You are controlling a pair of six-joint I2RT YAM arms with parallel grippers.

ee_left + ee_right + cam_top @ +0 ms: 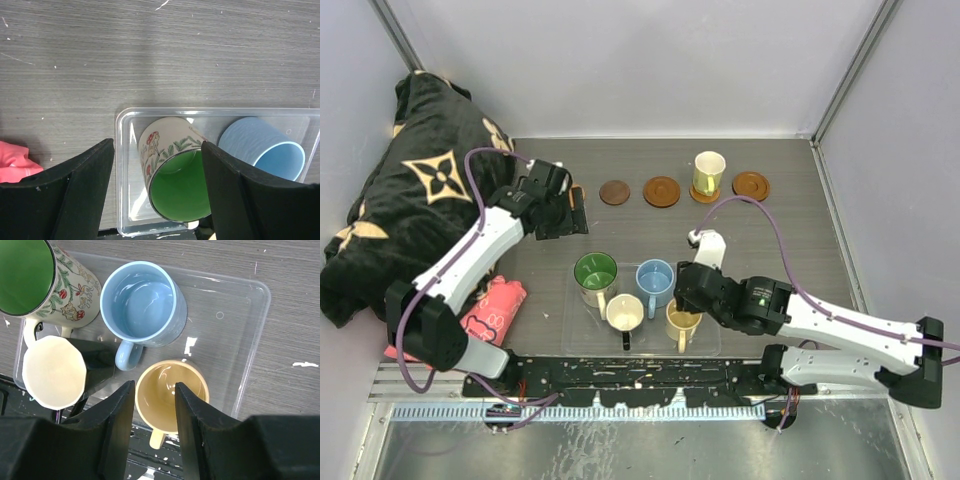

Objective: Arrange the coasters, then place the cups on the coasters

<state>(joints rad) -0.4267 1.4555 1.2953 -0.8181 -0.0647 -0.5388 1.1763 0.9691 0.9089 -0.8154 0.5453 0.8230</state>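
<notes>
Top external: left pincer (578, 212) hangs over the grey table (780, 250), fingers apart, nothing between them. First coaster (614, 192) lies just right of it, second coaster (661, 190) further right. Third coaster (698, 197) comes next with the cream mug (709, 168) upright on it, and fourth coaster (751, 185) ends the row. A black patterned cloth (420, 190) is well off to its left, with a pink item (495, 310) on the near side. Right pincer (682, 302) is right over the yellow mug (678, 326) in the clear tray (712, 345). The blue mug (655, 277) is just beyond it, the white-inside mug (625, 312) just left, and the green mug (595, 272) further left, all in that tray. Left wrist: pincer (157, 150) is spread wide and holds nothing. The green mug (175, 185) shows in the gap well below, the blue mug (265, 150) past the right finger, and the tray rim (120, 150) runs by the left finger. Right wrist: pincer (154, 387) is partly apart. The yellow mug (170, 385) is directly under the gap with its handle between the fingers and narrower than the gap, so it isn't clamped; contact I can't tell. The blue mug (142, 302) is ahead of the tips, the white-inside mug (50, 372) is off the left finger, and the green mug (25, 275) is ahead-left.
</notes>
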